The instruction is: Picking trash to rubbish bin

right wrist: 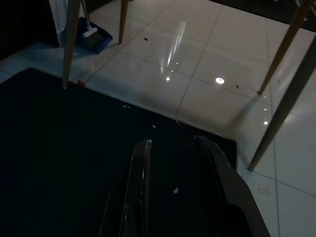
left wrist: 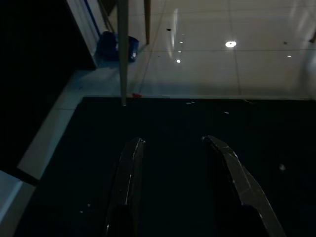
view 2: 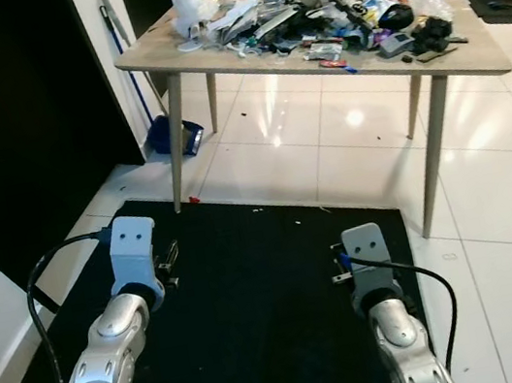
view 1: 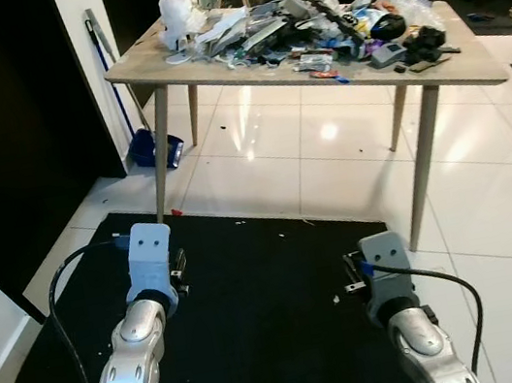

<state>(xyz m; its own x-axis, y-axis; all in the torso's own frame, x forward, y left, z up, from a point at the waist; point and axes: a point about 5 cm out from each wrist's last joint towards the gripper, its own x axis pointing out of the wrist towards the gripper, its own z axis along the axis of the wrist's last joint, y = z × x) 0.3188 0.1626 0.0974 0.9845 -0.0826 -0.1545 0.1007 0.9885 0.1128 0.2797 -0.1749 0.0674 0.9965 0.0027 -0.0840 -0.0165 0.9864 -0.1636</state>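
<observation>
Trash (view 1: 308, 30) lies heaped on the tabletop (view 1: 470, 57), well ahead of the robot. Both arms hang low over a black mat (view 1: 258, 319). The left gripper (left wrist: 177, 143) and right gripper (right wrist: 173, 143) each have fingers spread, holding nothing. A blue dustpan (view 1: 153, 150) sits on the tiled floor (view 1: 329, 159) by a table leg.

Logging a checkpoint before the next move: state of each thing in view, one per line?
Left pincer: open, empty, over the black mat.
Right pincer: open, empty, over the same mat.
Table: upright, one leg at the mat's edge.
Trash pile: heaped loose on the tabletop, untouched.
Blue dustpan: on the tiles by the wall, beside the table leg.
</observation>
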